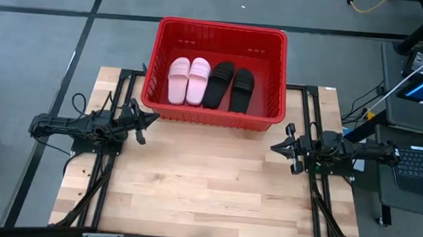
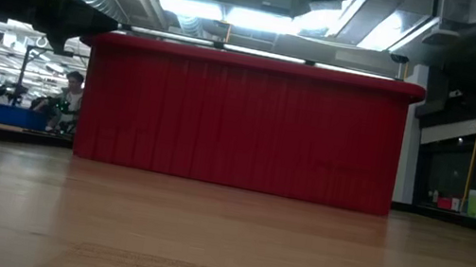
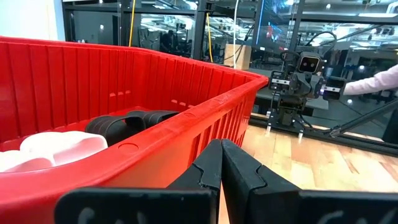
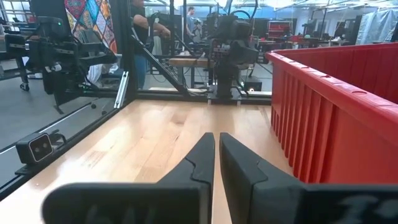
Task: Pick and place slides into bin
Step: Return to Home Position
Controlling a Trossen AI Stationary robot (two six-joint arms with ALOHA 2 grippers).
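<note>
The red bin (image 1: 213, 117) stands at the table's far middle. Inside it, side by side on the floor, lie two pale pink slides (image 1: 188, 80) at the left and two black slides (image 1: 229, 86) at the right; the left wrist view shows a pink one (image 3: 59, 147) and the black ones (image 3: 127, 123) over the rim. My left gripper (image 1: 154, 120) is shut and empty at the bin's near left corner. My right gripper (image 1: 274, 147) is shut and empty at the bin's near right corner.
The bare wooden tabletop (image 1: 207, 185) lies in front of the bin. The bin's near wall (image 2: 239, 124) spans the middle of the low view. A laptop (image 1: 421, 159) and cables sit beyond the table's right edge. People show in the room behind (image 4: 146, 34).
</note>
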